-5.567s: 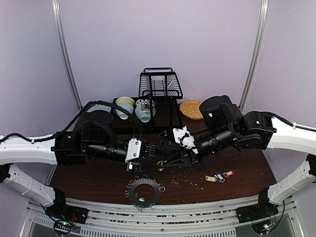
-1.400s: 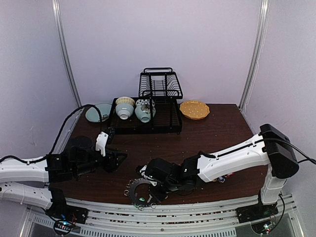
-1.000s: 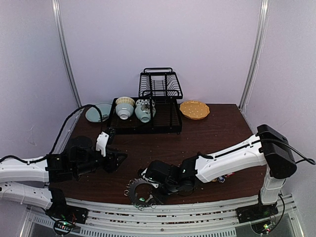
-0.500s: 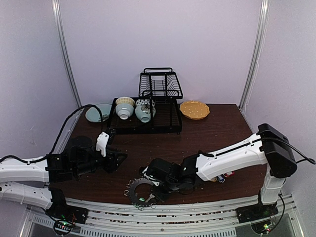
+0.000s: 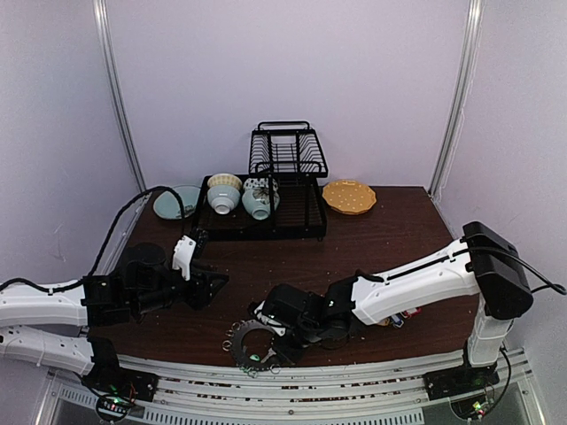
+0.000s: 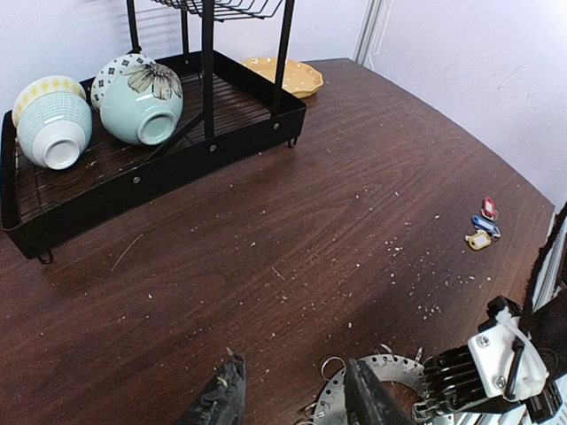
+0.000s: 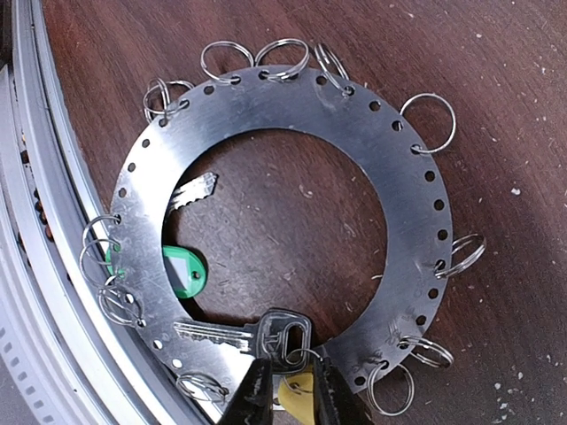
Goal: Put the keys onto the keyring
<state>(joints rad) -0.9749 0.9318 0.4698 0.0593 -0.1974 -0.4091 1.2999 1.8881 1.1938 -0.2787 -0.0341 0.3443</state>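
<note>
Right wrist | right tool (image 7: pixel 290 370) straddling yellow-tagged key (image 7: pixel 282 335) over keyring (image 7: pixel 390 177) | green-tagged key (image 7: pixel 183 270) beneath | left tool (image 6: pixel 292 394) spread

The keyring (image 7: pixel 416 204) covers part of the green key tag (image 7: pixel 186 270).

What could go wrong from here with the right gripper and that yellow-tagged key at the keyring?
1. The right gripper straddles the yellow-tagged key only at its tag end, so it may pivot or slip off the keyring without getting hooked on.
2. The keyring lies loose beside the near rail; a push might slide it.
3. The green-tagged key, partly under it, could get dragged.
</note>
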